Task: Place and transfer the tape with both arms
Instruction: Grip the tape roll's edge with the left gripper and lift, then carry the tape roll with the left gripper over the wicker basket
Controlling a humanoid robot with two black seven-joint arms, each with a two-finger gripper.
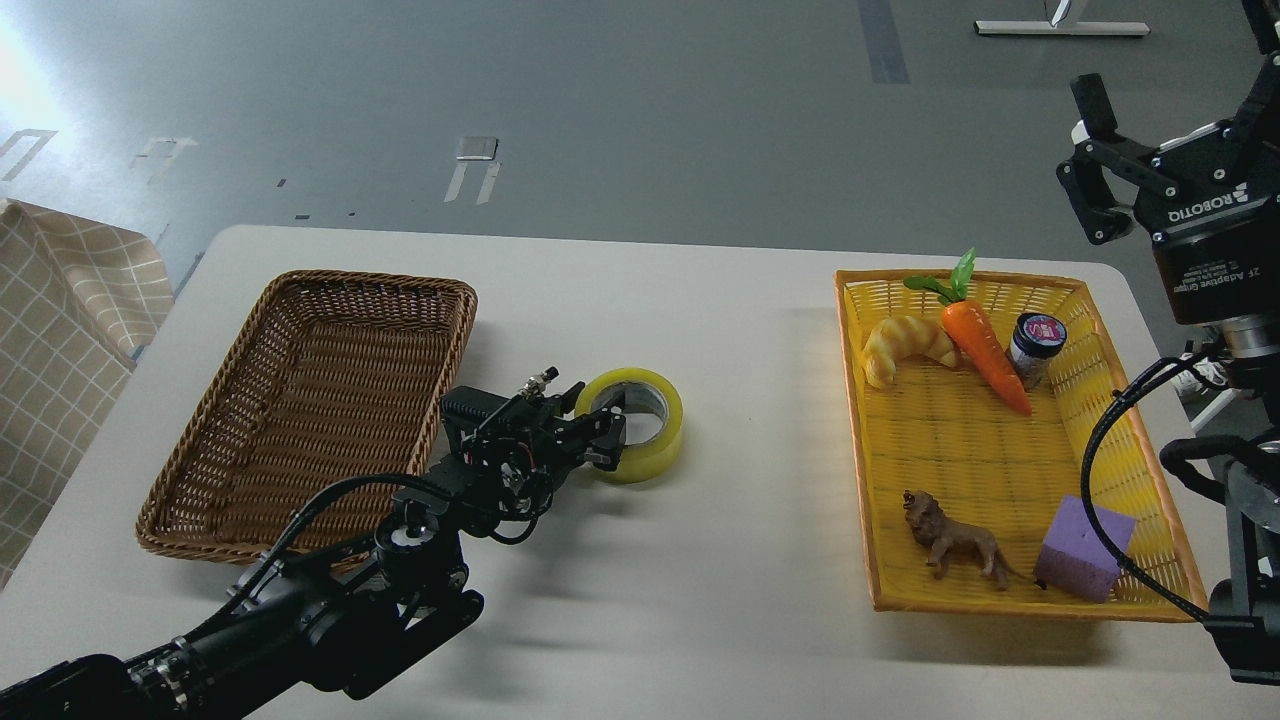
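Note:
The tape point(662, 437), a yellow translucent roll with a grey-white core, lies flat near the middle of the white table point(700, 300). My left gripper point(607, 443) reaches in from the lower left. Its jaws stand across the roll's near-left wall, one finger inside the core and one outside, shut on it. My right gripper point(1168, 75) is raised at the upper right, beyond the table's edge and above the yellow basket. It is open and empty, with one finger point(1090, 105) pointing up.
An empty brown wicker basket point(200, 480) stands at the left, next to my left arm. A yellow plastic basket point(860, 480) at the right holds a croissant point(905, 345), carrot point(985, 350), small jar point(1035, 345), toy lion point(950, 540) and purple block point(1085, 548).

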